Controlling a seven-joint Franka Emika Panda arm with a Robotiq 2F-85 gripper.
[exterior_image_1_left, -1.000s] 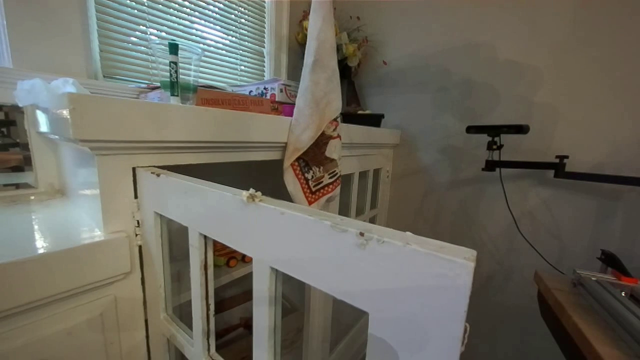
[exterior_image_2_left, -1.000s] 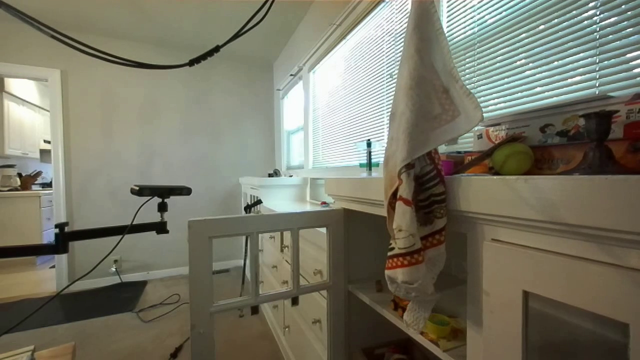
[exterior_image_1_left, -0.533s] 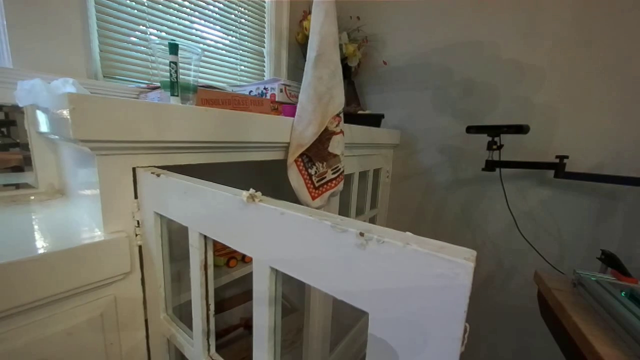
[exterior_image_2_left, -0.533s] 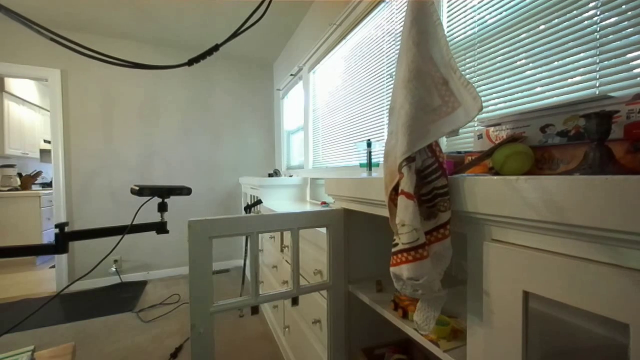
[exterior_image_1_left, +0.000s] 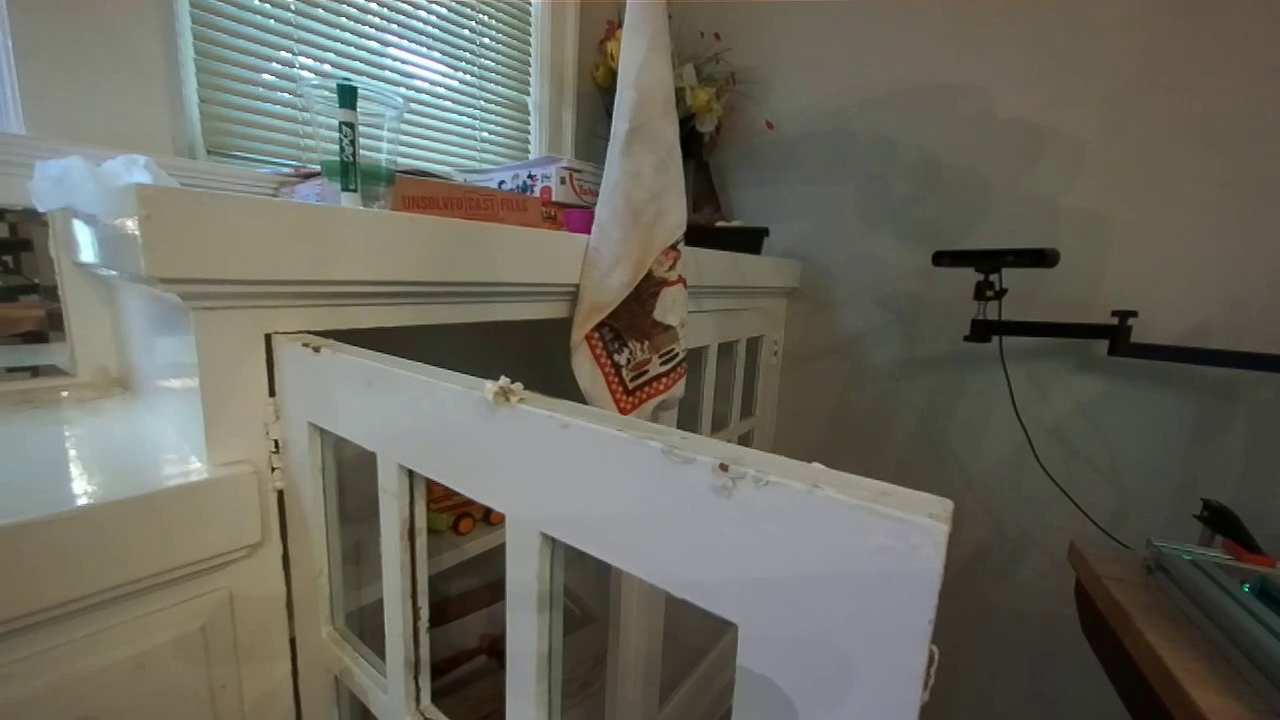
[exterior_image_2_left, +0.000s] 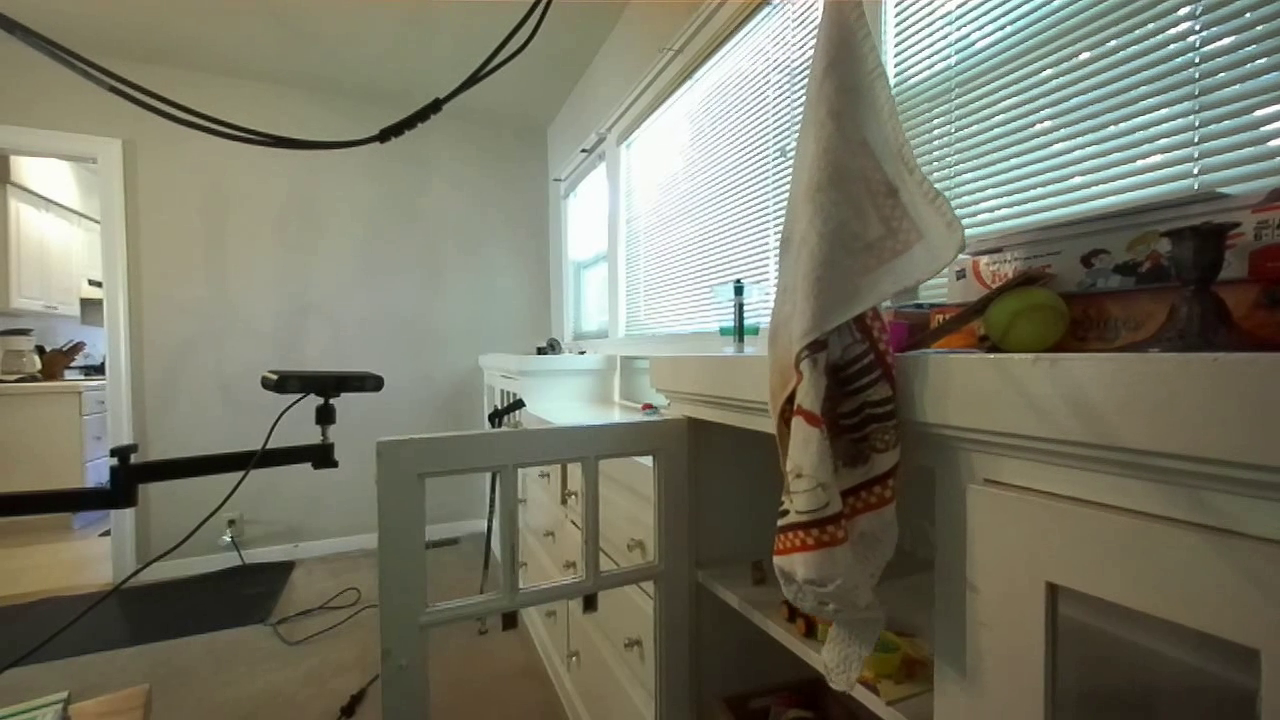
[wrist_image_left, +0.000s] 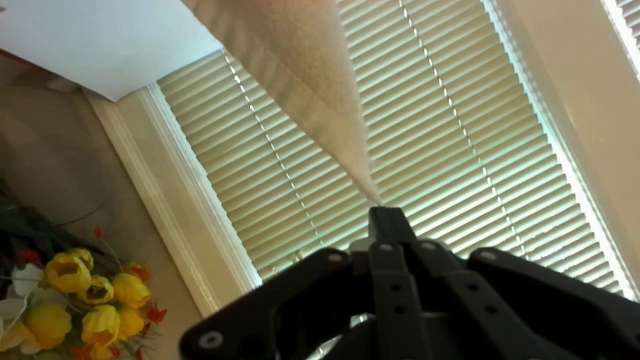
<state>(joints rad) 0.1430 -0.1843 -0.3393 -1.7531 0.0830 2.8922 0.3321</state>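
Towel (exterior_image_2_left: 850, 420), white printed cloth with a red checked border, one: swung slightly since the earlier frame, its lower tip now hanging a little further down in an exterior view and covering more of the wheeled toy (exterior_image_2_left: 801, 622). Black cable (exterior_image_2_left: 408, 120), overhead: loop sagging a touch lower. Hand (wrist_image_left: 389, 220), mine: clenched on the towel's narrow gathered end, fingertips together; outside both exterior views. Towel location: suspended from my hand, before the open cabinet (exterior_image_2_left: 735, 500); in an exterior view its lower end passes behind the open paned door (exterior_image_1_left: 840, 560). Whether it touches the shelf (exterior_image_2_left: 742, 587) I cannot tell. Counter (exterior_image_1_left: 370, 235), carrying: green marker (exterior_image_1_left: 348, 150), upright, just by a clear cup (exterior_image_1_left: 380, 150); orange box (exterior_image_1_left: 465, 204), lettered UNSOLVED CASE FILES; yellow-green ball (exterior_image_2_left: 1025, 319), near a dark candlestick-shaped piece (exterior_image_2_left: 1197, 288); vase (exterior_image_1_left: 706, 195), dark, partly hidden behind the towel. From my wrist view: blinds (wrist_image_left: 435, 135) behind the towel; yellow flowers (wrist_image_left: 100, 322) low at the left edge. Mounted camera (exterior_image_1_left: 995, 259): well apart from the towel.
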